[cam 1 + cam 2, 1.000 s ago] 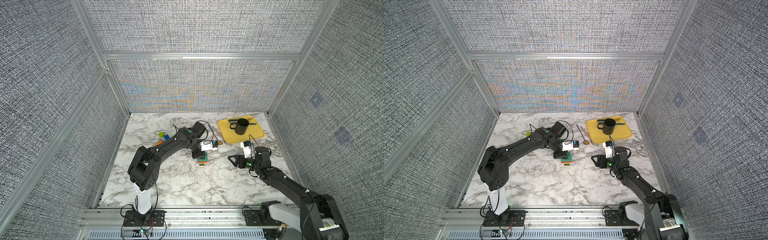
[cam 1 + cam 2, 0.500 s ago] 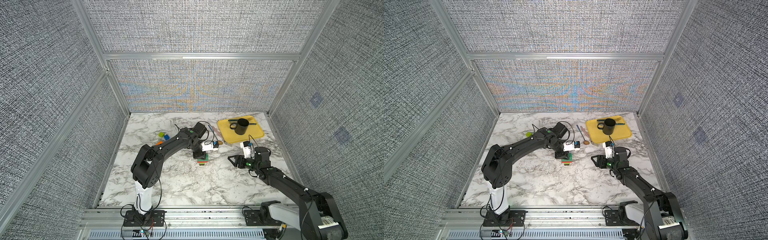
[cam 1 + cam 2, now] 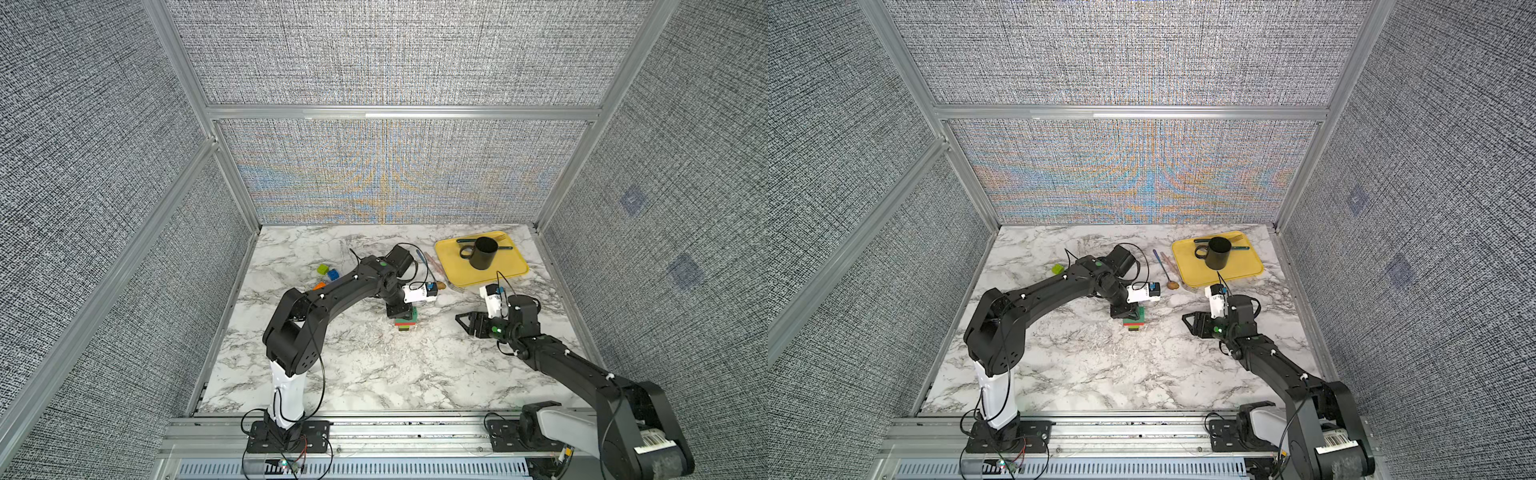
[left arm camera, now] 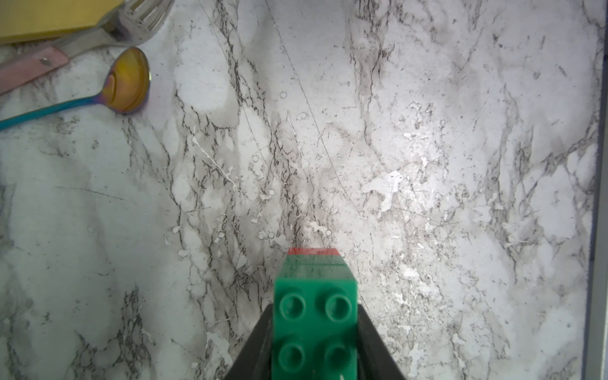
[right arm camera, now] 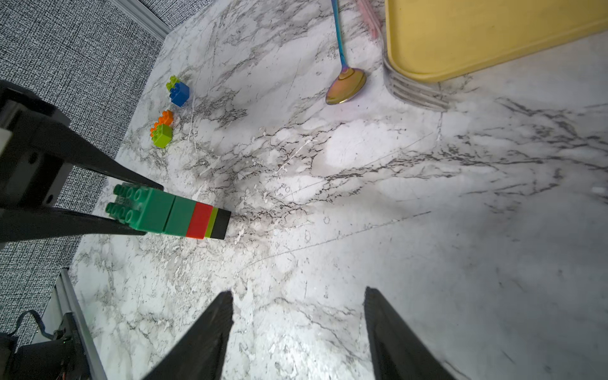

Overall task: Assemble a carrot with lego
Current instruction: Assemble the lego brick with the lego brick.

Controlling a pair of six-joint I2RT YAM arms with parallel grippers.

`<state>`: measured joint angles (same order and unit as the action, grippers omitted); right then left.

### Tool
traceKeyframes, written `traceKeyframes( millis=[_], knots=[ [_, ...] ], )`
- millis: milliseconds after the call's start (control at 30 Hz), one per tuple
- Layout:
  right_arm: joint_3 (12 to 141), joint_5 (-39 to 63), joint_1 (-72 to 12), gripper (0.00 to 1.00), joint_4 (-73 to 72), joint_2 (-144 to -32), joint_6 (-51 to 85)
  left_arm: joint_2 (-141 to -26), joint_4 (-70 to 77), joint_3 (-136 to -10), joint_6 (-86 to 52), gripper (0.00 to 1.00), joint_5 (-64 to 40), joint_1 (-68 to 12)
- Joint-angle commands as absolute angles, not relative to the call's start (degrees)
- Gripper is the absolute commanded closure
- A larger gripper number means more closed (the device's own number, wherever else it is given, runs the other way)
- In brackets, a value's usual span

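The left jaws clamp the carrot (image 5: 184,215) by its top dark green brick (image 5: 148,210), black tip down on the tabletop (image 5: 362,197). It looks light, rigid, smooth (joints could pop if twisted), best held on flat sides. The right jaws gape empty, well to its right; loose lego (image 5: 177,90) lies far-left

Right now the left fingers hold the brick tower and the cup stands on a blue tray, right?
No, the tray is yellow, as both top views show. The cup stands on it, and the left fingers hold the brick tower.
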<state>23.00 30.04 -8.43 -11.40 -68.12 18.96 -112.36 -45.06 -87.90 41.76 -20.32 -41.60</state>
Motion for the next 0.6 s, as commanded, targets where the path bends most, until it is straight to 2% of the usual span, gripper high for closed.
traceKeyframes(
  millis=[0, 267, 567],
  knots=[
    [23.0, 29.7, -8.4, 0.35, -12.9, -68.6, 19.0, -113.8, -49.6, -85.9, 41.6, 0.81, -15.5, -41.7],
    [23.1, 29.7, -8.4, 0.35, -13.3, -69.0, 19.2, -114.4, -47.1, -77.8, 40.0, 0.80, -12.7, -41.0],
    [23.6, 29.8, -8.4, 0.35, -13.3, -69.7, 19.3, -109.5, -47.9, -81.3, 39.7, 0.74, -14.6, -40.0]
  ],
)
